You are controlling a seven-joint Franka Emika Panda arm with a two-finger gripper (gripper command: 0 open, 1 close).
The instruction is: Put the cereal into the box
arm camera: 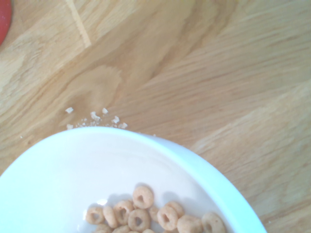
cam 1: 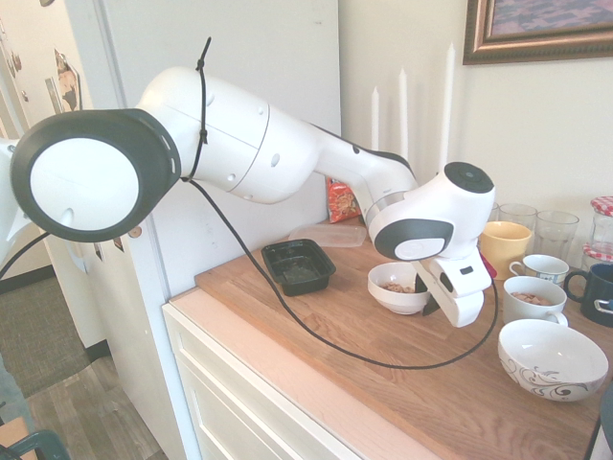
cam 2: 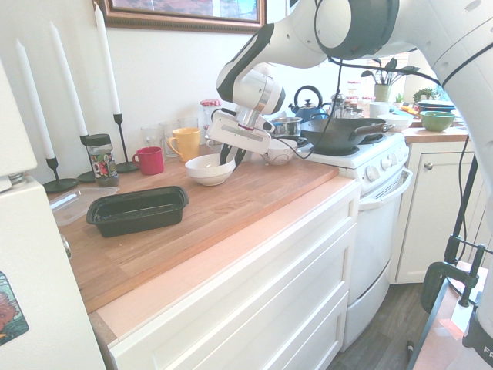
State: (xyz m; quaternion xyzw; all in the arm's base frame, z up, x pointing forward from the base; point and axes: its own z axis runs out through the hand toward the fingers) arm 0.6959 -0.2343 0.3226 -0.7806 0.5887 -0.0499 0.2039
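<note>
The cereal (cam 1: 395,287) is a small heap of tan rings inside a white bowl (cam 1: 385,297); the wrist view shows the cereal (arm camera: 146,213) low in that bowl (arm camera: 73,179). My gripper (cam 1: 426,292) is shut on the bowl's rim on the side away from the box, and the bowl (cam 2: 209,169) rests on the wooden counter. The box (cam 1: 299,265), a shallow black tray, stands empty on the counter toward the fridge, about a bowl's width from the bowl. In the second exterior view the box (cam 2: 139,210) lies left of my gripper (cam 2: 229,158).
A white cup with brownish contents (cam 1: 533,299), a patterned bowl (cam 1: 553,357), a yellow mug (cam 1: 508,244) and glasses stand beyond the gripper. A clear lid (cam 1: 328,234) and an orange snack bag (cam 1: 341,201) sit behind the box. Candles (cam 2: 108,62) line the wall. Crumbs (arm camera: 97,119) lie on the counter.
</note>
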